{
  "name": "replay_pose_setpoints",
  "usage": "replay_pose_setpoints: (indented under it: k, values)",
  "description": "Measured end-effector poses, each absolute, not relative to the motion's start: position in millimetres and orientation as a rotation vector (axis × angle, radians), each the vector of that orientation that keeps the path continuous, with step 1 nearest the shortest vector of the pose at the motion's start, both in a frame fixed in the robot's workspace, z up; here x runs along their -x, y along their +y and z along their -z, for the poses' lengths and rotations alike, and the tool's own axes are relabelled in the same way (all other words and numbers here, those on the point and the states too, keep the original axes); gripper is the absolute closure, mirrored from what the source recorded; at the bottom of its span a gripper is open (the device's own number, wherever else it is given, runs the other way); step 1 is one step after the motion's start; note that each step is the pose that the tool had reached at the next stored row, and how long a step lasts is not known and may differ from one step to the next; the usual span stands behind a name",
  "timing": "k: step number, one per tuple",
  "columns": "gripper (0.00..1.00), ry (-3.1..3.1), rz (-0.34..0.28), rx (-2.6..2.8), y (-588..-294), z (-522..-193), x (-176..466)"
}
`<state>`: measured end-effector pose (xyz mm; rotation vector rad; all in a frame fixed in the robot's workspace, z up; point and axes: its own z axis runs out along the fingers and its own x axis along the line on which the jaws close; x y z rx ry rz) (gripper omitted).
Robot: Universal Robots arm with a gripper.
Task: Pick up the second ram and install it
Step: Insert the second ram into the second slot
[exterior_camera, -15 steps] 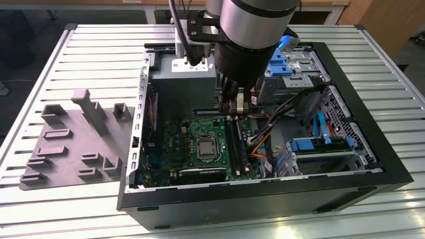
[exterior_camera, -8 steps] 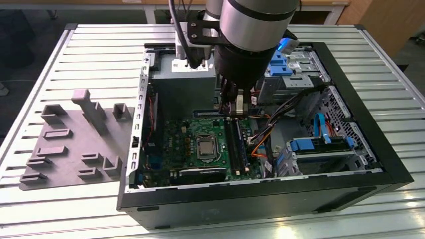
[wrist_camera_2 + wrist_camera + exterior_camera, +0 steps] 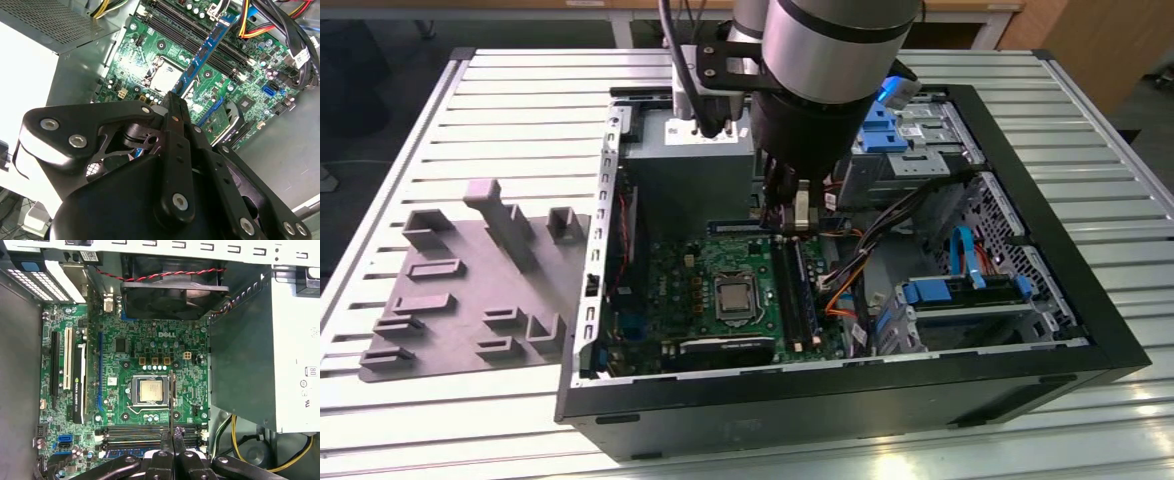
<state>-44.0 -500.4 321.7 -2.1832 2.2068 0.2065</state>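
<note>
Pinching second ram [image 3: 207,52], gripper [image 3: 175,97] closed; above motherboard [image 3: 195,370], crosswise to slots [image 3: 145,431]

Computer case [image 3: 1067,330] on table [image 3: 520,90], tray [image 3: 427,300] beside it at the exterior view's left, motherboard [image 3: 674,290] inside, processor [image 3: 735,296] mid-board, memory slots [image 3: 801,300] just beside it toward the exterior view's right, gripper [image 3: 797,225] above them gripping a memory stick [image 3: 212,47].

A silver slatted metal table [image 3: 494,110] lies under bright even light; behind it stand a pale wooden desk [image 3: 961,6] and a brown wooden panel [image 3: 1107,50], over dark grey floor [image 3: 1145,140]
</note>
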Motion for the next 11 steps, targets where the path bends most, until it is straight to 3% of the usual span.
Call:
replay_pose_setpoints:
  k: [11]
  values:
    - [0.89, 2.296, -0.204, 2.081, -500.4, -321.6, 44.0]
